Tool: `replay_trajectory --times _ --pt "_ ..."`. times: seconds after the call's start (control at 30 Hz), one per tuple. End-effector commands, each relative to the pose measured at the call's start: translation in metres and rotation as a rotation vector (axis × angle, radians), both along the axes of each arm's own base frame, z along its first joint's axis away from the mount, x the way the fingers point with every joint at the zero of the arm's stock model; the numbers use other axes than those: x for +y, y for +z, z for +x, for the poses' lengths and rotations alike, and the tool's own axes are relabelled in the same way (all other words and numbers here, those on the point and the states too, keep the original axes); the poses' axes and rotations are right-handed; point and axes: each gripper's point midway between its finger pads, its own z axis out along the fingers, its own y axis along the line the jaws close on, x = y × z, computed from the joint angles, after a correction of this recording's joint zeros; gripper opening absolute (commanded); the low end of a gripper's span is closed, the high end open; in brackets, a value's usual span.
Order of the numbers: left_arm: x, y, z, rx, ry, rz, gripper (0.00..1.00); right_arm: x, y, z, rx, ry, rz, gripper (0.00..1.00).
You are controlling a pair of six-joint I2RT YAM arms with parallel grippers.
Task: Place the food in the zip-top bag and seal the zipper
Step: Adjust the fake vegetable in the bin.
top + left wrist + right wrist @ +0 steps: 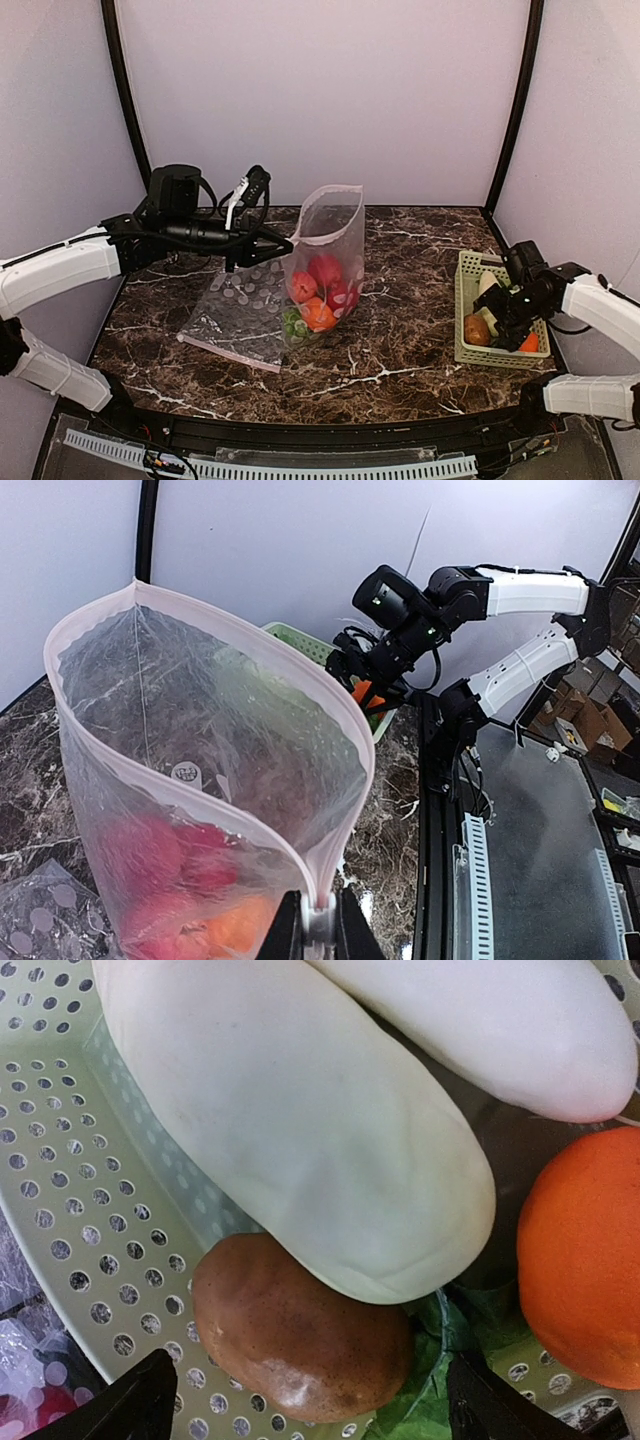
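- The zip-top bag (pixel 330 225) stands upright near the middle of the marble table (pixel 400 360), its mouth wide open.
- The left gripper (pixel 318 928) is clamped on the bag's rim, with both fingers pinching the pinkish zipper (pixel 250 645) at one end of the mouth. The rest of the strip hangs unsealed in a loop.
- Inside the bag lie red apples (pixel 322 270), an orange fruit (pixel 320 316) and something green, too small to name.
- A second dotted bag (pixel 238 305) lies flat on the table, just left of the upright one.
- The pale green perforated basket (pixel 466 300) sits at the table's right edge, well apart from the bag.
- The right gripper (pixel 310 1365) hangs inside the basket, its fingers spread wide and holding nothing, just over the brown potato (pixel 300 1325).
- Beside the potato are two white radishes (pixel 300 1130), an orange (pixel 585 1260) and leafy greens (pixel 435 1400).
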Motion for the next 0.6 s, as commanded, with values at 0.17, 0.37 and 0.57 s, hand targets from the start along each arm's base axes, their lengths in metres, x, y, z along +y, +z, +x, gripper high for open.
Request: replay_trajectory --times 0.17,0.37,0.57 --pt "0.004 0.006 -0.007 -0.03 -0.004 -0.015 0.01 0.01 -0.003 0.025 -0.004 -0.024 0.029 0.89" --pt "0.004 0.006 -0.007 -0.033 -0.004 -0.013 0.01 0.009 -0.026 0.02 0.045 -0.021 0.014 0.89" --pt "0.004 0.003 -0.005 -0.034 0.003 -0.003 0.01 0.006 -0.041 0.018 0.077 -0.019 -0.01 0.9"
